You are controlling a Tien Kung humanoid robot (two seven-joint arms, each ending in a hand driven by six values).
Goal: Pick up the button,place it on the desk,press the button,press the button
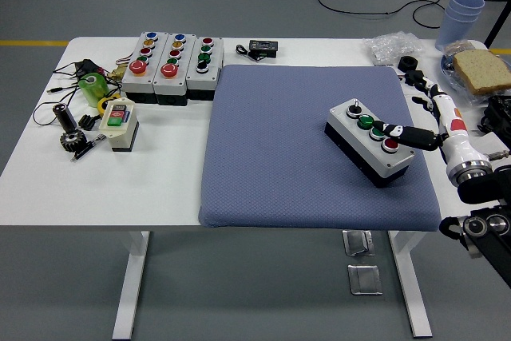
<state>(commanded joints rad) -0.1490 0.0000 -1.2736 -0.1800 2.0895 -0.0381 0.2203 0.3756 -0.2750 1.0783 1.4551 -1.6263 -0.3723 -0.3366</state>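
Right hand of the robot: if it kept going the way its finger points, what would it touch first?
The right hand points left across the grey button box; probably the green round button first, though finger height is unclear.

At the far left of your white table (pixel 48 173) you have three grey push-button boxes (pixel 172 65) side by side, a small cream switch box (pixel 120 123) in front, a green roll (pixel 93 85), a black toothed gear (pixel 72 140), and far right a stack of pale blue cups (pixel 461 15) beside a slice of bread (pixel 482 70).
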